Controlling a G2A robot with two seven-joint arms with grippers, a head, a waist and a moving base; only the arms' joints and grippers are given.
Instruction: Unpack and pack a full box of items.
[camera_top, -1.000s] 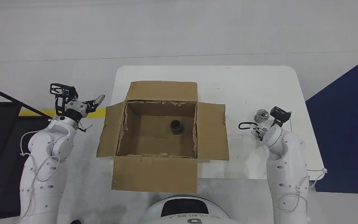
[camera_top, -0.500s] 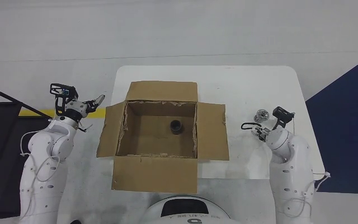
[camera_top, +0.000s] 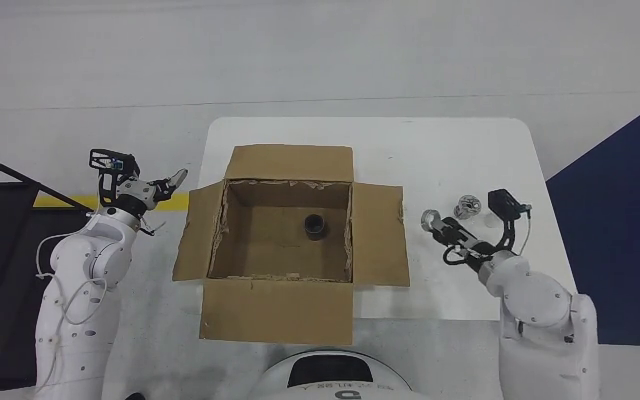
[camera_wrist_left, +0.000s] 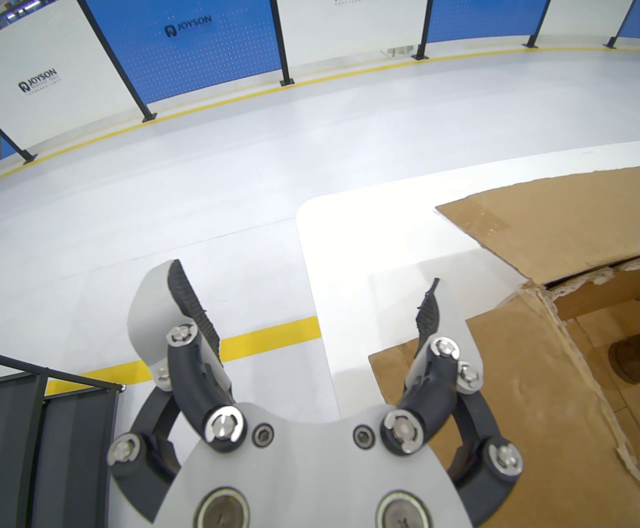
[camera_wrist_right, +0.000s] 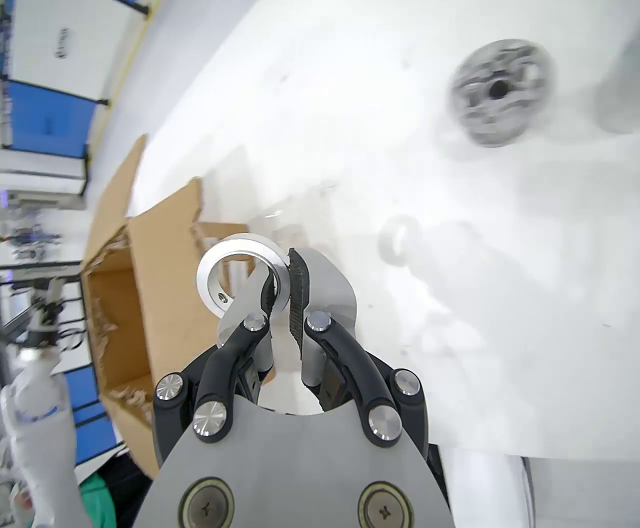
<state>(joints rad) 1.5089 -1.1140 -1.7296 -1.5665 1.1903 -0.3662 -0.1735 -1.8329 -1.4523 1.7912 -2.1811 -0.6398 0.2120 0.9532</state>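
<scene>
White table (camera_top: 450, 150), open cardboard box (camera_top: 290, 162) on it, flaps spread. Left gripper (camera_wrist_left: 304, 272) off the table edge, fingers wide apart, holding nothing; side flap just beside it. Right gripper (camera_wrist_right: 289, 272) over bare table, pinched on the rim of a metal ring (camera_wrist_right: 239, 242) at its tips, box-side. Metal disc (camera_top: 466, 206) lies near it, away from box. Small dark item (camera_top: 315, 225) on box floor, well apart from both
</scene>
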